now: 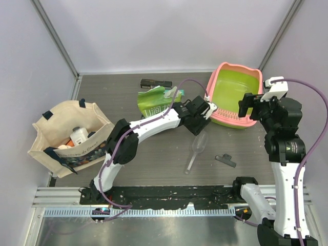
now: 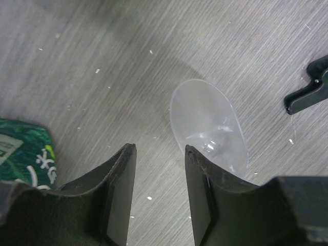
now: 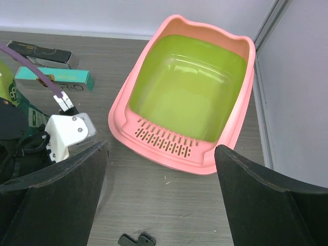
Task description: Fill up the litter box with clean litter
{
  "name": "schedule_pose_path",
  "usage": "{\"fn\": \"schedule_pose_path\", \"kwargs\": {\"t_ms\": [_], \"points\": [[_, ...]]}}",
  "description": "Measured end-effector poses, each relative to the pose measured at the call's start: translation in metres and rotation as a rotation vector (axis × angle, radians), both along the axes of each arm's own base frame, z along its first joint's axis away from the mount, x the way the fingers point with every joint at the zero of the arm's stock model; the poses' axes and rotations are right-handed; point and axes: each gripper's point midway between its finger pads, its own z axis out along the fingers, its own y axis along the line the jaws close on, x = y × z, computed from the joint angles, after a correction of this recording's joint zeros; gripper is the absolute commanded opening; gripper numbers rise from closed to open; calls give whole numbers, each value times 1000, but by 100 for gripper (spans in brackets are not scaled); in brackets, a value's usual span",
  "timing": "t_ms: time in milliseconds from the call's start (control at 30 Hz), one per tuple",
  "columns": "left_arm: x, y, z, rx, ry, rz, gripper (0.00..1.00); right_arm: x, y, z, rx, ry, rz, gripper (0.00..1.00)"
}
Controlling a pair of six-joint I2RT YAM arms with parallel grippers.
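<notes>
Right gripper [image 3: 161, 147]: we find the jaws spread wide with nothing between them, hanging over the near edge of the litter box.
Litter box [image 3: 119, 111]: we take this as our landmark. It sits flat on the table [image 1: 154, 164]. It has a pink rim and a lime-green basin of bare, glossy plastic, with a slotted ledge on its near side.
Left gripper [image 2: 160, 148]: it is just off the litter box's near-left corner. The jaws are partly apart, and we see only table surface in the gap.
Clear scoop [image 2: 207, 123]: it lies flat on the table, nearer than the litter box and to its left, just beside one left finger. We cannot tell whether they touch.
Green printed bag [image 1: 154, 102]: it is left of the litter box, beyond the left arm.
Black clip [image 1: 225, 160]: it is on the table, nearer than the litter box.
Beige tote bag [image 1: 66, 136]: it is well apart from the litter box, to its left.
</notes>
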Motion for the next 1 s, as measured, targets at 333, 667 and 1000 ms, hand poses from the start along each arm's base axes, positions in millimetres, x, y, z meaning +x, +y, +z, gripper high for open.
{"fn": "schedule_pose_path", "kwargs": {"t_ms": [333, 667, 1000], "points": [[-25, 0, -32, 1, 162, 35, 43, 1, -2, -18, 12, 46, -20, 89], [-34, 7, -63, 40, 255, 53, 19, -1, 0, -29, 60, 82, -31, 89], [-44, 3, -61, -19, 365, 6, 0, -6, 1, -45, 68, 126, -35, 89]]}}
